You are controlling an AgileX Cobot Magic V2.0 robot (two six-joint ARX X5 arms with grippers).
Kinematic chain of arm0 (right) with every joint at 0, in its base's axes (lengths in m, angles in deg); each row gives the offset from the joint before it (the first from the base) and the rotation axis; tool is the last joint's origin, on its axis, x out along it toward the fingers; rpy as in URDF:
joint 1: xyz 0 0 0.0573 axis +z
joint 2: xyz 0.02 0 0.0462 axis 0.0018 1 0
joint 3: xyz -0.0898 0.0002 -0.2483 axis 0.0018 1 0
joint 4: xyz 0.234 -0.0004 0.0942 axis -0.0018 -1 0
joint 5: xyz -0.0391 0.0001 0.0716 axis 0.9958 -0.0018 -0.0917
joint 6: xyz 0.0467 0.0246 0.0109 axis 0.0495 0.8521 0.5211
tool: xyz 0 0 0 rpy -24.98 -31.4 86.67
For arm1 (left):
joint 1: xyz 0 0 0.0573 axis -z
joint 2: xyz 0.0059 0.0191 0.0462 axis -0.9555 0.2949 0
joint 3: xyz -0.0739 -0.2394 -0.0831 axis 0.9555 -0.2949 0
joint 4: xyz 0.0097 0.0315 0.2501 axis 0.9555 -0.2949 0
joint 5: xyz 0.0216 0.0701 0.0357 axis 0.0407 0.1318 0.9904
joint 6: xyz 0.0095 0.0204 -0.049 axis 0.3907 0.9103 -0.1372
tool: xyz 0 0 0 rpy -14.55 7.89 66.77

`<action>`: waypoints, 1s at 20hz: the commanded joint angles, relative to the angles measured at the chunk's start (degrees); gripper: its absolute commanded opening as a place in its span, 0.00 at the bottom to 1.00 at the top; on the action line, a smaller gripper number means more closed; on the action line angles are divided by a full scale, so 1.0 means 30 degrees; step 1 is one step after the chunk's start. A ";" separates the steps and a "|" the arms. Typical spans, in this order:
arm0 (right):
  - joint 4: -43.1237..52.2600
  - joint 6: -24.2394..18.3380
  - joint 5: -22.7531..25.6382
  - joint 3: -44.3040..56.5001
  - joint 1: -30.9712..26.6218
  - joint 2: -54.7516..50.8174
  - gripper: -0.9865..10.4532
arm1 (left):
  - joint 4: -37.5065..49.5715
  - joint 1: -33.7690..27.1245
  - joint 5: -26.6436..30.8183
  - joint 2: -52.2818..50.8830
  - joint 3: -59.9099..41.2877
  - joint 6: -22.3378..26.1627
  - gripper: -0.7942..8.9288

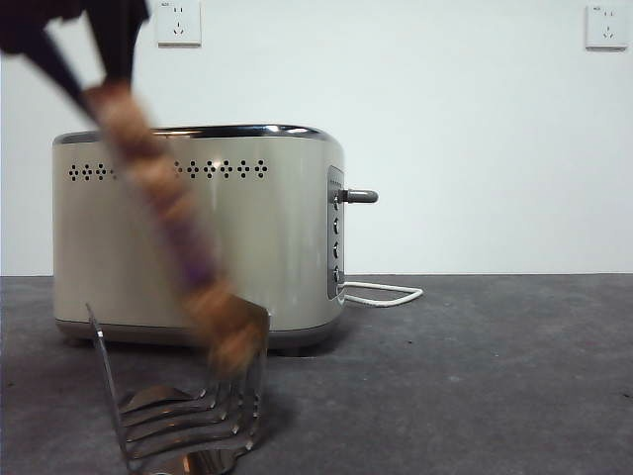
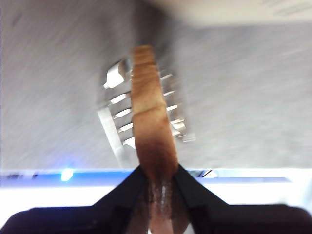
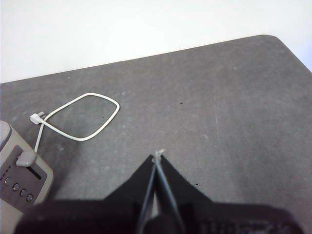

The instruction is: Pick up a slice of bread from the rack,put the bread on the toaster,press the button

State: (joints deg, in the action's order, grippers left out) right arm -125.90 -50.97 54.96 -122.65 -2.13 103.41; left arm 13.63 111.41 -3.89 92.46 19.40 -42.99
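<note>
Nearest the camera stood the toast rack (image 1: 188, 416). My left gripper (image 2: 158, 183) clamped the slice of bread (image 1: 163, 213) by its edge, tilted above the rack before the toaster (image 1: 247, 228), clearing the dividers. My right gripper (image 3: 157, 158) waited closed.

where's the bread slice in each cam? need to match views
Front view: thick brown-crusted slice of bread, blurred, slanting from the left gripper at upper left down to the small silver metal rack.
Left wrist view: centre, clamped edge-on above the rack.
Right wrist view: not in it.
Shared landmark: the rack in front and left wrist views; big cream-beige toaster links front and right wrist.
</note>
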 commanded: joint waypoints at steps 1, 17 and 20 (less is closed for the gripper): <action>0.0022 -0.0153 -0.0051 0.0029 0.0022 -0.0015 0.08 | -0.1195 -0.0036 0.0393 -0.0102 0.1413 0.1166 0.07; -0.0226 -0.0146 -0.0058 0.0029 0.0022 0.0095 0.08 | -0.4116 -0.0044 0.0954 -0.0124 1.4418 3.2071 0.07; -0.0554 -0.0146 -0.0051 0.0029 0.0022 0.0095 0.08 | -0.4116 -0.0066 0.2623 -0.0029 1.4447 3.5590 0.07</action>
State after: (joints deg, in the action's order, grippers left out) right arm -127.65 -50.97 54.96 -122.65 -2.13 103.69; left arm 1.02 111.41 2.57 92.07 62.77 52.83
